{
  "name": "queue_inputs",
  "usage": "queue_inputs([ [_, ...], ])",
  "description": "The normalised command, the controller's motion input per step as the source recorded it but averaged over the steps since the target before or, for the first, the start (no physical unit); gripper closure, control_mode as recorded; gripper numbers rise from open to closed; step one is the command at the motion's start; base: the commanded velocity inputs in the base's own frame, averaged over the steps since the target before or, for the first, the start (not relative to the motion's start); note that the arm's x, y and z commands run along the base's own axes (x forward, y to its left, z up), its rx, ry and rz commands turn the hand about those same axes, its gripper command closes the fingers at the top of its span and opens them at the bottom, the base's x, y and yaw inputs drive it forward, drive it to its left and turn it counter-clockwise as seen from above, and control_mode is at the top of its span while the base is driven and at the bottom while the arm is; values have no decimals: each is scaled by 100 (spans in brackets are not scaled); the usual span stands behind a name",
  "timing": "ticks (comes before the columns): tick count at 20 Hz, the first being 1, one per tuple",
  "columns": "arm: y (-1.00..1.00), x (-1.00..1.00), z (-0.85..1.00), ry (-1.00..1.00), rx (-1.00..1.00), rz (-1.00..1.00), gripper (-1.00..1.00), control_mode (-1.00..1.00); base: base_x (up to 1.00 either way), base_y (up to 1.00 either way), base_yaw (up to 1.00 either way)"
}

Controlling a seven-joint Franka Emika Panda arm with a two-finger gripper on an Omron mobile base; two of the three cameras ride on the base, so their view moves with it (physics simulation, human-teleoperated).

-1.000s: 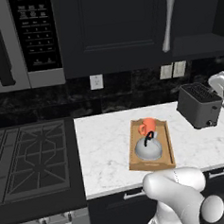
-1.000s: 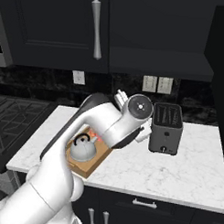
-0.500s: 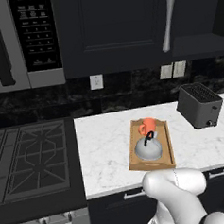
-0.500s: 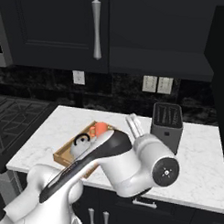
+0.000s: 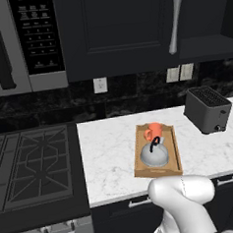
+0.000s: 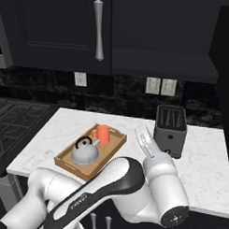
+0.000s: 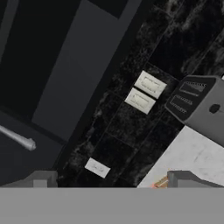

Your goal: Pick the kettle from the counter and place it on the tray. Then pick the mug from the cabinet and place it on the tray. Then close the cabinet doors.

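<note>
A white marble-look bench (image 5: 106, 153) is stretching between a black gas stovetop (image 5: 33, 168) and a dark boxy toaster (image 5: 207, 109). A wooden tray (image 5: 174, 149) is lying on it, holding the grey kettle (image 5: 155, 155) with the orange-red mug (image 5: 155, 130) just behind it. Above, a dark cabinet door (image 5: 127, 29) with a silver bar handle (image 5: 175, 23) is sitting shut beside a microwave (image 5: 34, 40). White outlets (image 6: 159, 86) are dotting the black backsplash. The gripper (image 6: 146, 138) is hovering near the toaster, its jaws standing apart and holding nothing.
</note>
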Motion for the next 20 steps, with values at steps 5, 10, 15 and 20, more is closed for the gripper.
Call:
queue_inputs([
  [5, -68, 7, 0, -17, 9, 10, -100, -100, 0, 0, 0],
  [10, -65, 7, 8, -11, 13, 13, -100, -100, 0, 0, 0],
  [15, -61, 2, 7, -9, 12, 12, -100, -100, 0, 0, 0],
  [20, -47, -2, 8, -8, 10, 6, -100, -100, 0, 0, 0],
])
